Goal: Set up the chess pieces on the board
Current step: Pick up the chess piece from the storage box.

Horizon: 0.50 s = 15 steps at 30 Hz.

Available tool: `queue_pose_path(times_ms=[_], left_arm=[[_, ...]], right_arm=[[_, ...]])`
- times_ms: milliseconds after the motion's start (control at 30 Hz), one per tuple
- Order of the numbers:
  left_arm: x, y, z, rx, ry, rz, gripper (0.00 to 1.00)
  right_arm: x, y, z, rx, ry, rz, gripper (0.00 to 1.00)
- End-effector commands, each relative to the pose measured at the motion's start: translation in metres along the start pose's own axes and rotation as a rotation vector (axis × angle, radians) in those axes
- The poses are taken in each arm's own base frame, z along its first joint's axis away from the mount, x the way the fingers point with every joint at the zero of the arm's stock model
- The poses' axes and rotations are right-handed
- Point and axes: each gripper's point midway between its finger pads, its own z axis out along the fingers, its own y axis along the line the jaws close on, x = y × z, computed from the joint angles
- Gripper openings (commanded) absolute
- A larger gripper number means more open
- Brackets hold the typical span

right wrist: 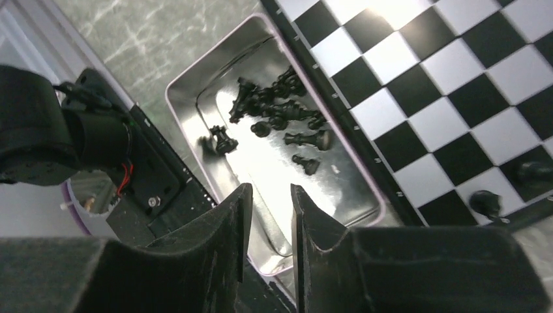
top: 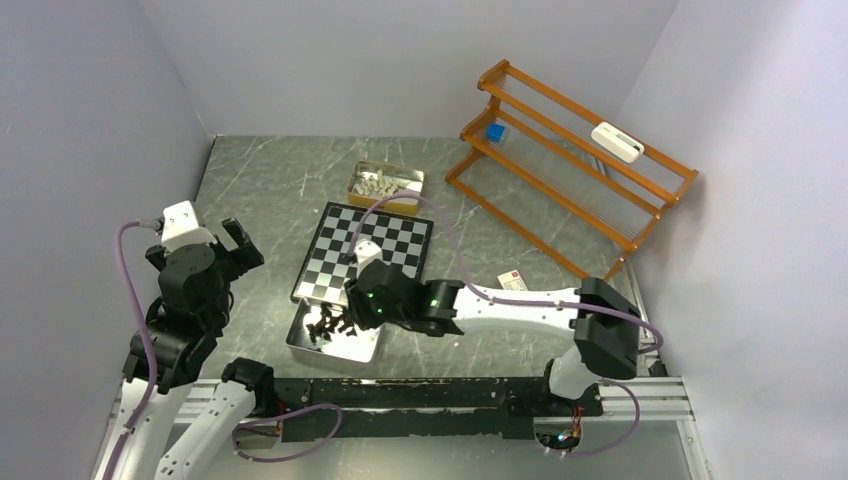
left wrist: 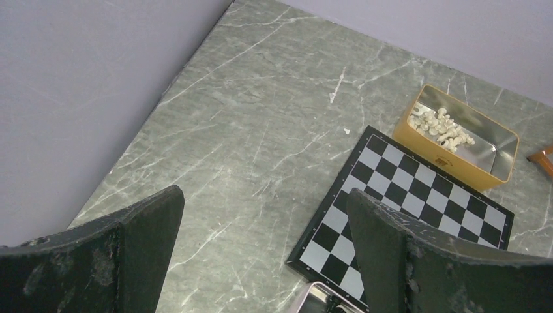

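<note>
The left gripper [top: 238, 247] is hanging above the left edge of the table [top: 260, 180], fingers spread wide and holding nothing, with bare marble lying open beneath it up to the far-left corner. Just beside the near edge of the board [top: 372, 243] a silver tray [top: 297, 343] is sitting with the black chess pieces [right wrist: 280, 111] heaped inside. The right gripper [right wrist: 269, 194] is hovering over the tray, fingers narrowly parted with nothing between them. Two black pieces [right wrist: 486, 202] are standing on edge squares of the board. Beyond its far edge, a yellow tin [left wrist: 456, 171] is holding the white pieces [left wrist: 447, 127]. An orange rack [top: 570, 165] is occupying the far-right corner.
</note>
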Motion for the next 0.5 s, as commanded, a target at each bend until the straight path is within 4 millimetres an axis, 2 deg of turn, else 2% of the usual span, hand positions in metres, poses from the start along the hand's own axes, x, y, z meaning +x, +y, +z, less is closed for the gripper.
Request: queue_pose_path(times_ms=[0, 267, 467], left_arm=[[-0.011, 0.007, -0.006, -0.028, -0.034, -0.031, 1.00], [-0.011, 0.011, -0.006, -0.052, -0.033, -0.038, 1.00], [-0.011, 0.013, -0.006, -0.062, -0.036, -0.044, 1.00]], right_arm=[[0.016, 0.019, 0.012, -0.004, 0.058, -0.072, 0.31], [0.037, 0.018, 0.040, 0.048, 0.118, -0.142, 0.31], [0.048, 0.005, 0.056, 0.124, 0.148, -0.172, 0.31]])
